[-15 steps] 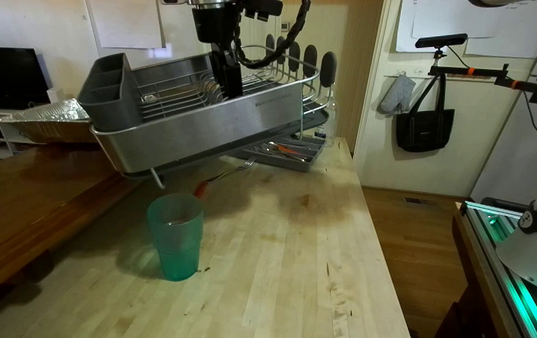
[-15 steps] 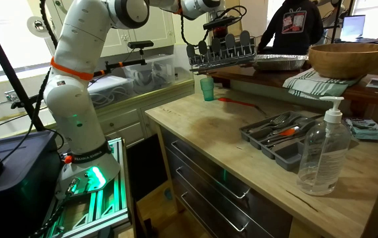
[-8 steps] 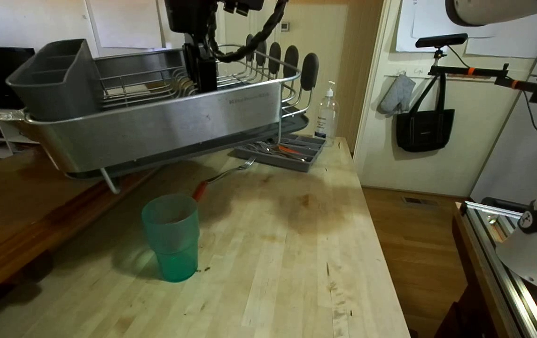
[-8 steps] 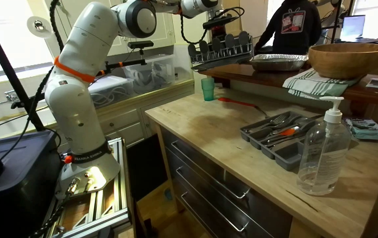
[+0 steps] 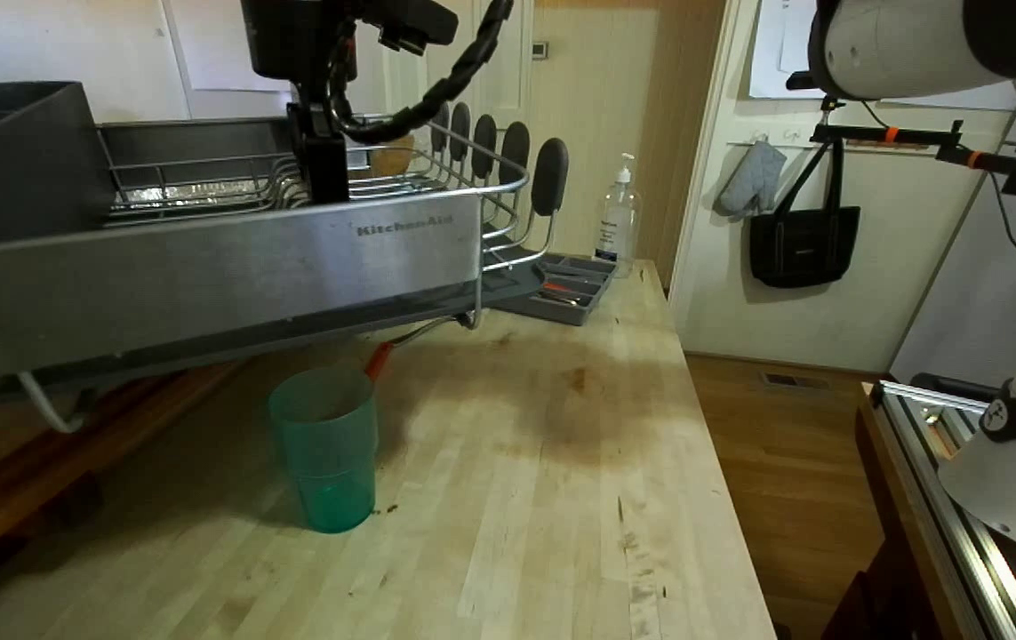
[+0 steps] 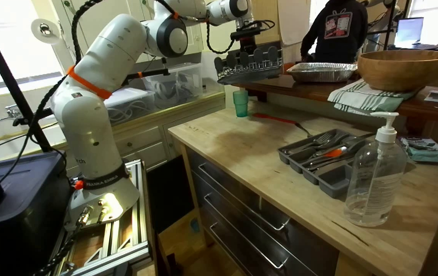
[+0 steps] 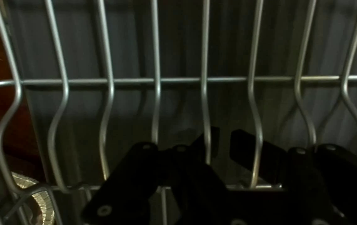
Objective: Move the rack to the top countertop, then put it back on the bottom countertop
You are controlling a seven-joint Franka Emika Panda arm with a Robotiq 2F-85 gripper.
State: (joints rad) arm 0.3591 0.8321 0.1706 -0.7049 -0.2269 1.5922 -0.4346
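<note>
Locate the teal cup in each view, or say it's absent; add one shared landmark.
In an exterior view: teal cup left of centre, in the lower half.
In an exterior view: teal cup slightly right of centre, in the upper half.
Wrist view: not in it.
Shared landmark: the rack, mostly higher than the teal cup in both exterior views, close up in the wrist view.

The premises are identified as a kitchen in which a robot arm (image 6: pixel 86 107) is mounted. Pale cabinets (image 6: pixel 144 138) and a tap (image 6: pixel 12 111) are noted. A butcher-block counter (image 6: pixel 238 161) is fitted above dark drawers (image 6: pixel 238 209), with a cutlery tray (image 6: pixel 335 182) on top. A wire dish rack (image 5: pixel 223 276) is found; an oven mitt (image 5: pixel 754 180) is hung up.
</note>
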